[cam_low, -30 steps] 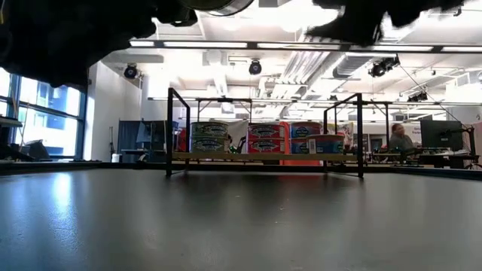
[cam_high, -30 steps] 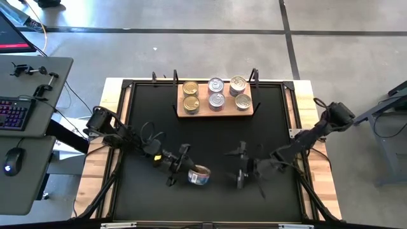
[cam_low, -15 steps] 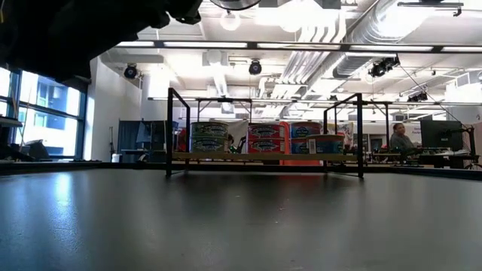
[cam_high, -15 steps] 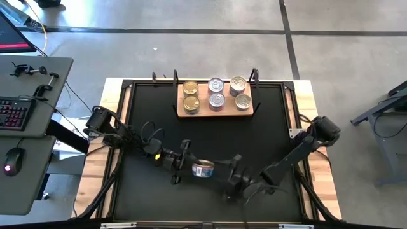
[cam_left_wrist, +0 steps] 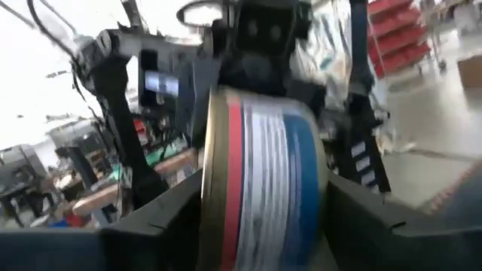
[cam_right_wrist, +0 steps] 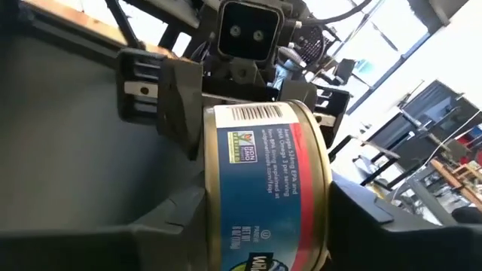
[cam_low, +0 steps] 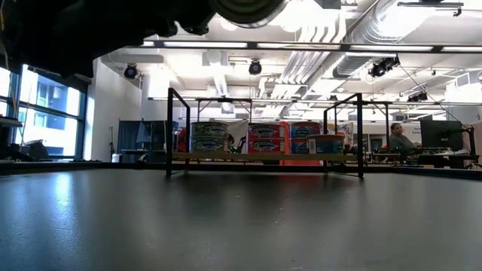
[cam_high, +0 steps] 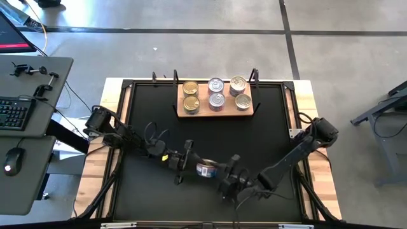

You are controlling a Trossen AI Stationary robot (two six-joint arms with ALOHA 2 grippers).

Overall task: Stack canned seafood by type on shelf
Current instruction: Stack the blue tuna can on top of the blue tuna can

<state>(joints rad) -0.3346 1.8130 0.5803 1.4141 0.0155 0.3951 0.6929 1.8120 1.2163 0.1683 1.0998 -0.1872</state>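
Note:
A canned seafood tin (cam_high: 205,169) with a blue, white and red label hangs above the black mat, on edge, between both grippers. My left gripper (cam_high: 196,166) comes from the table's left. Its open fingers (cam_right_wrist: 181,98) stand on either side of the tin's flat ends, a narrow gap beside them. My right gripper (cam_high: 216,174) comes from the right and is shut on the tin. Several tins (cam_high: 216,93) stand in short stacks on the pale wooden shelf (cam_high: 215,113) at the far middle. The low view shows the tin's round end (cam_low: 248,7) at the top edge. My right gripper pinches the tin's two flat ends (cam_right_wrist: 213,188) between its two fingers. It comes about level from the table's right. The tin is lifted clear of the mat, on edge, with its label (cam_right_wrist: 263,173) facing the wrist camera.
Black metal posts (cam_low: 172,132) frame the shelf's corners. The mat (cam_high: 267,133) between the shelf and the grippers is bare. A desk with keyboard and mouse (cam_high: 13,114) stands left of the table. A person (cam_low: 399,139) sits far behind in the room.
My right gripper has swung toward the table's left and near edge, rolling as it went, and its fingers now stand around the tin. My left gripper has kept the tin in about the same spot, clear of the mat.

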